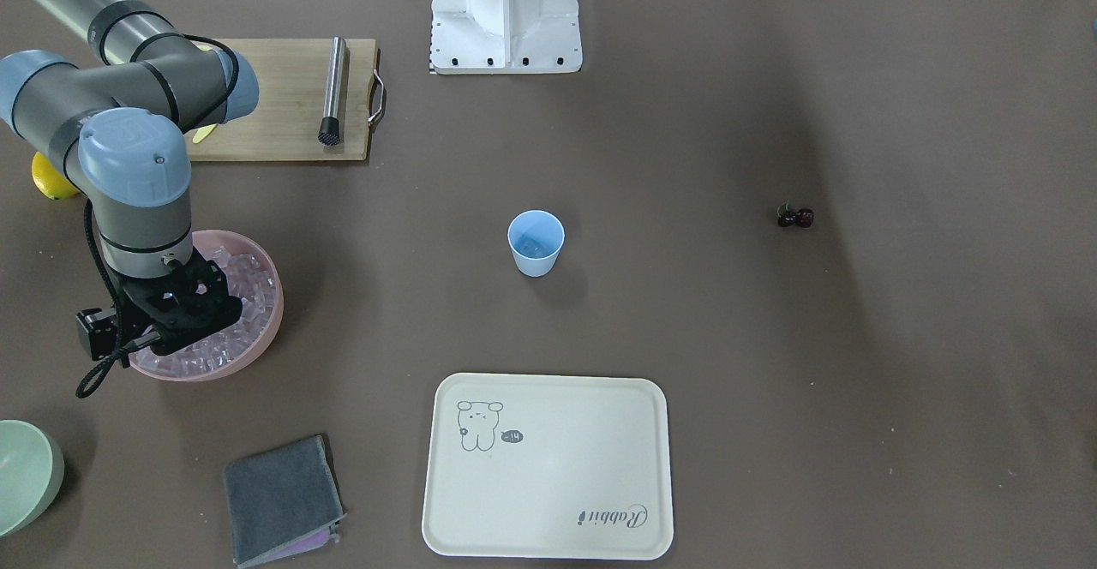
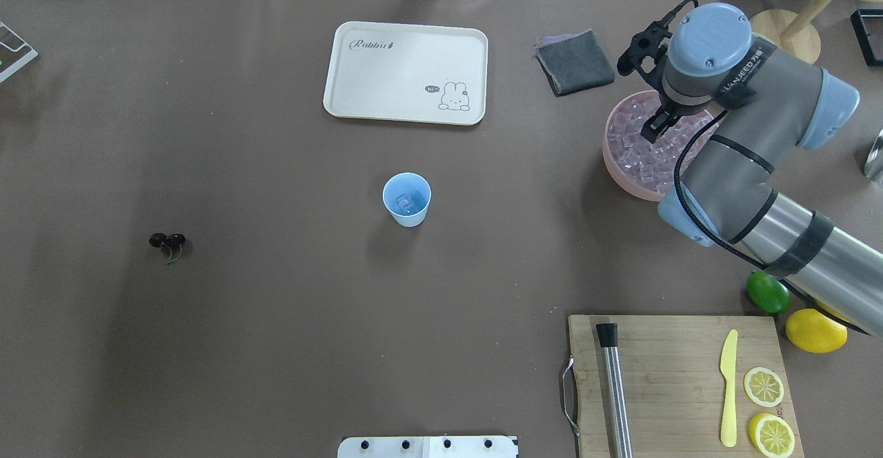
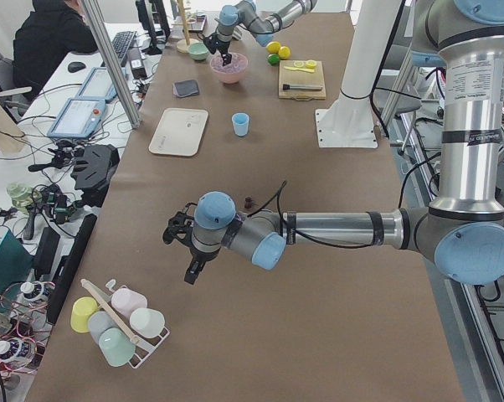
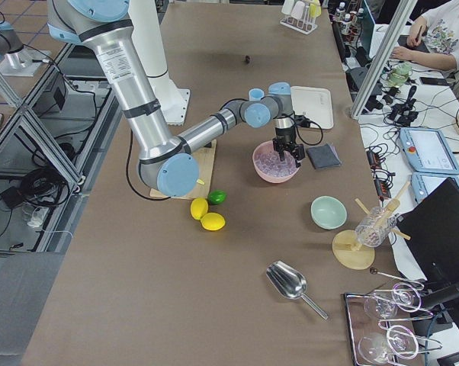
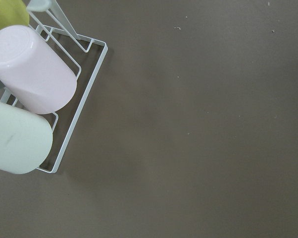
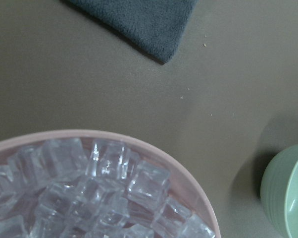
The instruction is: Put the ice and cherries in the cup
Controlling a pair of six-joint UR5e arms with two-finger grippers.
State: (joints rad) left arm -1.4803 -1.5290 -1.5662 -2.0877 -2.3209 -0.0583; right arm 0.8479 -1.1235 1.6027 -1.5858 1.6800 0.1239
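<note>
As I judge it, the job is barely begun. The cup (image 2: 407, 199) stands upright near the middle of the counter (image 2: 276, 320), and one clear cube (image 2: 404, 203) seems to lie at its bottom. I cannot tell whether there are more.

The rest of the ice (image 2: 638, 147) is heaped in the pink bowl (image 2: 610, 158) toward the counter's right end, by its far edge. The right arm (image 2: 752, 99) reaches down into that bowl, and the right jaws sit low among the cubes. The wrist hides their tips, so I cannot tell whether they are spread or pinching a cube. The right wrist view shows only ice, bowl rim, counter, the grey cloth and a green bowl.

The cherries (image 2: 167, 241) lie on bare counter toward the left end, well apart from the cup and untouched. The left jaws hang over the counter's left end near a wire rack (image 5: 84, 99) of upturned cups. They show only from the side, so I cannot tell their state.

What is left, then, is probably more ice and certainly the cherries.

The tray (image 2: 407, 51) by the far edge has "Rabbit" in script at one corner. At the opposite corner is a small rabbit drawing with a bubble reading "hi~". A label on the right arm looks like "VANJEED", but it is too small to be sure.
</note>
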